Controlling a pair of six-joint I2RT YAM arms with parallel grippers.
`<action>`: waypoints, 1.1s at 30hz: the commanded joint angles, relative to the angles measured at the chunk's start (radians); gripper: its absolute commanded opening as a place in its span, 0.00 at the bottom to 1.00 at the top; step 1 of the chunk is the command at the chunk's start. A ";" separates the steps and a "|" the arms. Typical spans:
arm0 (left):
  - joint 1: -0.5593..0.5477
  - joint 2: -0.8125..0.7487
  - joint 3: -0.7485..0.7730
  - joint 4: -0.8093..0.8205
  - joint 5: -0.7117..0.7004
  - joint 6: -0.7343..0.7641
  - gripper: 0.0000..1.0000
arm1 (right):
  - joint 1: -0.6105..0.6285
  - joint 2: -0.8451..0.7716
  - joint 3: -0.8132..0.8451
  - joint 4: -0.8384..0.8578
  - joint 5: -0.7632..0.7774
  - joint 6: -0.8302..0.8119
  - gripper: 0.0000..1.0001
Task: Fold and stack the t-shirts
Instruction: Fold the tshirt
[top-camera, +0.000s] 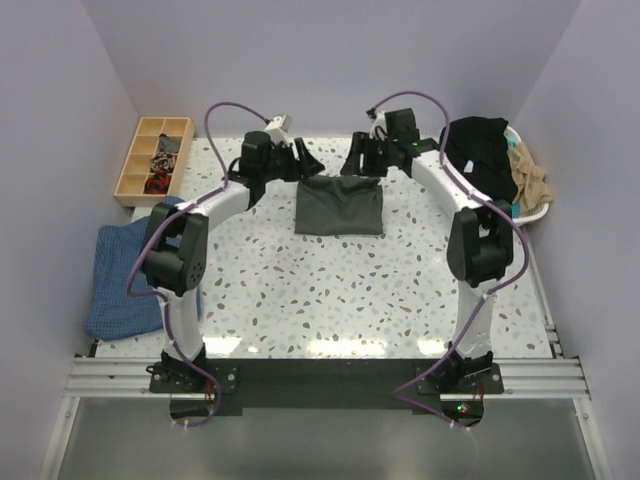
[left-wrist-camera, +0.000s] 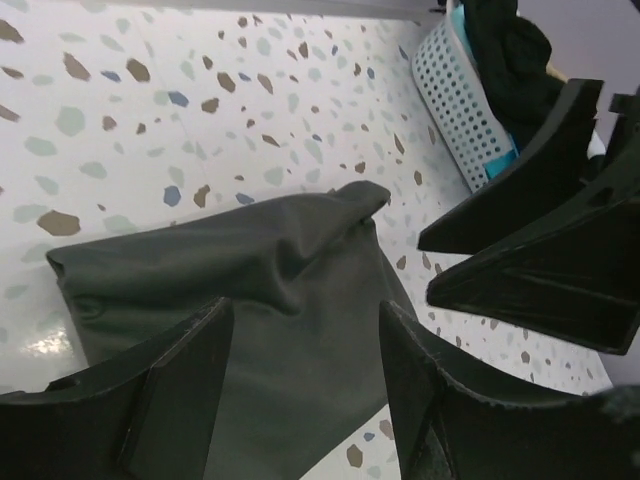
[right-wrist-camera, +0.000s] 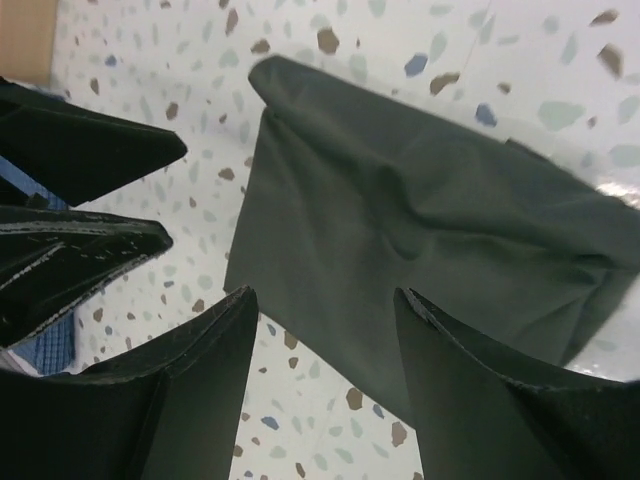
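A dark charcoal-grey t-shirt (top-camera: 340, 205) lies folded into a rough square at the back middle of the table. It also shows in the left wrist view (left-wrist-camera: 250, 290) and the right wrist view (right-wrist-camera: 420, 230). My left gripper (top-camera: 305, 160) (left-wrist-camera: 305, 320) is open and empty, well above the shirt's far left corner. My right gripper (top-camera: 360, 158) (right-wrist-camera: 325, 300) is open and empty, well above its far edge. The two grippers hang close together. A black t-shirt (top-camera: 480, 150) and a tan one (top-camera: 530, 180) lie in a white basket (left-wrist-camera: 450, 100) at the back right, with some teal cloth (left-wrist-camera: 500, 150) under them.
A wooden compartment tray (top-camera: 152, 158) with small items stands at the back left. A blue cloth (top-camera: 125, 280) lies over the table's left edge. The speckled table (top-camera: 330, 290) stretches forward of the folded shirt to the arm bases.
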 joint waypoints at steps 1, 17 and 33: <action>-0.009 0.087 0.027 0.044 0.142 -0.031 0.64 | 0.014 0.058 -0.033 0.007 -0.031 0.025 0.61; -0.001 0.383 0.352 0.014 0.097 0.078 0.64 | -0.012 0.323 0.223 -0.042 0.027 -0.037 0.61; 0.039 0.570 0.500 -0.069 0.056 0.170 0.65 | -0.072 0.456 0.362 -0.105 0.274 -0.089 0.61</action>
